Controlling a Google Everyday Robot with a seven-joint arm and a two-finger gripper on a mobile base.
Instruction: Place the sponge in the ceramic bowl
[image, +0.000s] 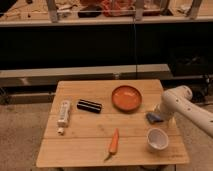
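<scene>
Sponge (152, 118): you are seeing it lying on the wooden table (90, 145), between the orange ceramic bowl (126, 97) and the white cup (156, 139)
Gripper (159, 113): sitting right at the sponge; whether it is gripping, you cannot tell

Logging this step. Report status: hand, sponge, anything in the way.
Hand low at the table edge, at the sponge. Sponge on the table beside the ceramic bowl, not in it. White cup sits nearer the front; nothing between sponge and bowl.
</scene>
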